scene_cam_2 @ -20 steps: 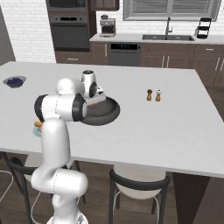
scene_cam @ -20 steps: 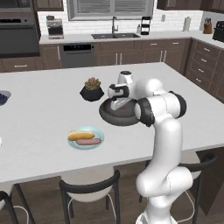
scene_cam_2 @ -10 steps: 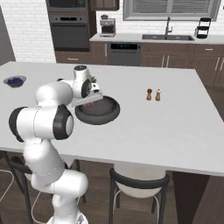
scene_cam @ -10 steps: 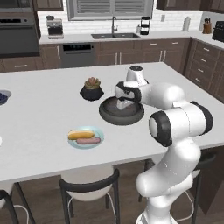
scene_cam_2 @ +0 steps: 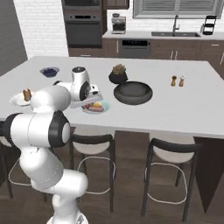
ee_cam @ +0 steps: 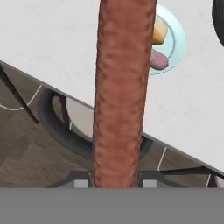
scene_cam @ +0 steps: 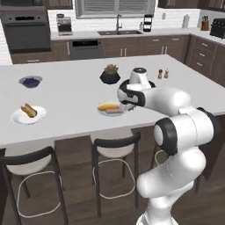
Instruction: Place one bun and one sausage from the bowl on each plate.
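Note:
My gripper (ee_cam: 115,183) is shut on the lower end of a long reddish-brown sausage (ee_cam: 120,87) that stands up through the hand view. The hand (scene_cam: 130,97) hovers at the right edge of the pale blue-green plate (scene_cam: 110,110), near the counter's front edge. That plate (ee_cam: 177,41) carries a bun (ee_cam: 160,30) and a sausage (ee_cam: 159,60). At the far left lies the white plate (scene_cam: 17,117), with a bun on it. The wide dark bowl (scene_cam_2: 133,92) sits to the right of my hand (scene_cam_2: 89,94).
A black pot with a succulent (scene_cam_2: 118,75) stands behind the bowl, and a small bowl of blue berries (scene_cam_2: 49,71) is at the far left. Salt and pepper shakers (scene_cam_2: 177,81) stand to the right. Bar stools (scene_cam: 116,151) line the counter's front edge.
The whole picture has shifted, so the base has moved back and sideways. My hand has swung from above the dark bowl to the blue-green plate, with the sausage in its grip.

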Robot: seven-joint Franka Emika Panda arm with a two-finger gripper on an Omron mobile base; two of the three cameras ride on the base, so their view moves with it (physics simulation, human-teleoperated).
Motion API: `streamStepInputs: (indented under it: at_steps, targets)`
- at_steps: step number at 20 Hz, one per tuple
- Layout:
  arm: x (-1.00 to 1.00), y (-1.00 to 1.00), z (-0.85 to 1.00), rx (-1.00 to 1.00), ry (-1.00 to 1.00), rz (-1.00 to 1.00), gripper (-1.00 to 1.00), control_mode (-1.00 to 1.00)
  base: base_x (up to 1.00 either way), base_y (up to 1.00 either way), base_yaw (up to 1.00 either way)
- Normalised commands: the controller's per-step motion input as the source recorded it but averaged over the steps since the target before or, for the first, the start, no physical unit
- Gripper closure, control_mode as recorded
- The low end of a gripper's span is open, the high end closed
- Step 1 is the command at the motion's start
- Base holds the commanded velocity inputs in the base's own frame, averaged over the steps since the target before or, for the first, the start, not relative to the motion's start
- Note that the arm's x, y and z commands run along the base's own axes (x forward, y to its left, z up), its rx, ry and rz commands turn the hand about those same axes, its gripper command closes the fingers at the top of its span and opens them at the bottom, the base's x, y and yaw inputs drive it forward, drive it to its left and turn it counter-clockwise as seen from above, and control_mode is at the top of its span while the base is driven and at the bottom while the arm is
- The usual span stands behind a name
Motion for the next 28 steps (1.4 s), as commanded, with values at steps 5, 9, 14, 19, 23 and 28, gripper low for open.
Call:
streamStepInputs:
  at_steps: [5, 9, 14, 19, 23, 28]
  targets:
    - [0.00, 0.00, 0.00, 0.00, 0.00, 0.00, 1.00, 1.00, -0.36, 1.00, -0.05]
    - [0.00, 0.00, 0.00, 0.00, 0.00, 0.00, 1.00, 1.00, 0.24, 1.00, -0.05]
    - [0.00, 0.00, 0.00, 0.00, 0.00, 0.00, 1.00, 1.00, 0.79, 1.00, 0.00]
    - [0.00, 0.00, 0.00, 0.00, 0.00, 0.00, 1.00, 1.00, 0.96, 0.64, 0.02]
    - [0.51, 0.16, 0.00, -0.02, 0.06, 0.00, 1.00, -1.00, 0.18, 0.08, 0.00]
    - [0.44, 0.30, -0.30, -0.06, 0.15, 0.00, 1.00, -1.00, 0.00, 0.00, 0.00]
